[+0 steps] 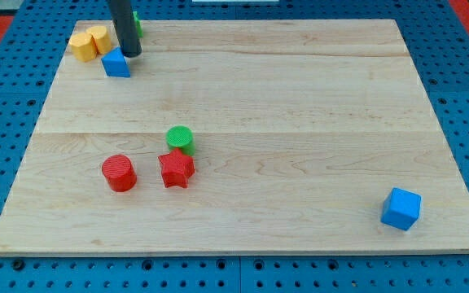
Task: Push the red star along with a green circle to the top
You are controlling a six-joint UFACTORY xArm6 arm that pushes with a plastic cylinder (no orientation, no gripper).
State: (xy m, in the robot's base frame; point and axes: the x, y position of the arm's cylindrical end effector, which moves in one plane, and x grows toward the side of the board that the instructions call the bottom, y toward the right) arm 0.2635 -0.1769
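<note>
The red star (176, 169) lies left of the board's middle, toward the view's bottom. The green circle (180, 138) sits just above it, touching or nearly touching. My tip (131, 54) is at the view's top left, far above both, right beside a blue triangle-like block (116, 63). The rod rises out of the view's top.
A red cylinder (119, 172) lies left of the star. Two yellow blocks (89, 41) sit at the top left corner. A green block (137, 22) is partly hidden behind the rod. A blue cube (401, 208) lies at the bottom right. The wooden board (300, 98) sits on a blue pegboard.
</note>
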